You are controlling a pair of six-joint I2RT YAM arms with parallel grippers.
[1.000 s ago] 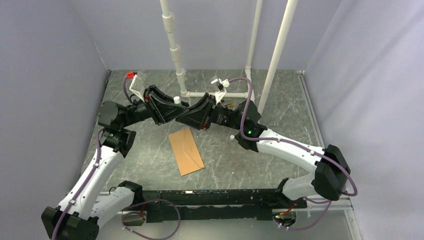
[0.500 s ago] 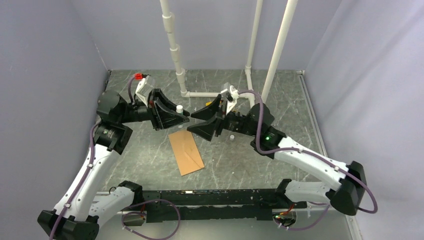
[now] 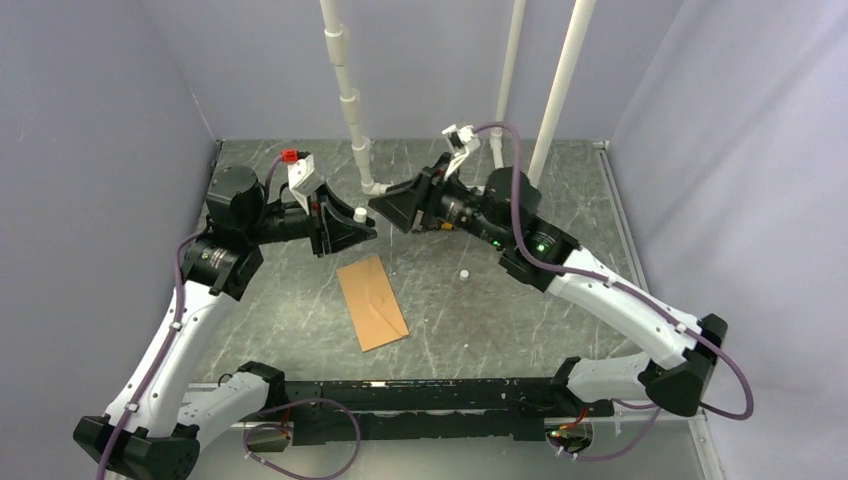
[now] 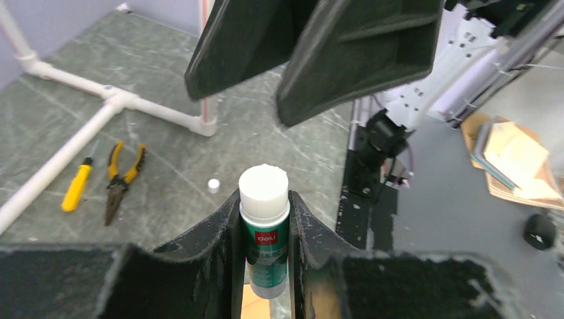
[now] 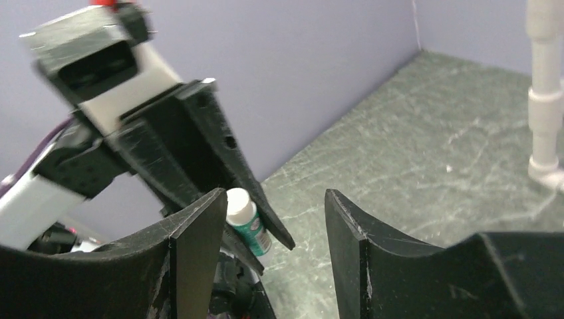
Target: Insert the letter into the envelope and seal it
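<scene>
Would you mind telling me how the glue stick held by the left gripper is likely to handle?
The glue stick looks like a rigid, smooth cylinder, so it probably resists the squeeze of the left gripper but could slip. Laid on its side, it would likely roll.

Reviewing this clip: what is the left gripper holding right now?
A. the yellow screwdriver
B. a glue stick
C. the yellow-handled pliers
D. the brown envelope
B: in the left wrist view the left gripper is shut on an upright green-labelled glue stick. The pliers, screwdriver and envelope all lie on the table.
</scene>
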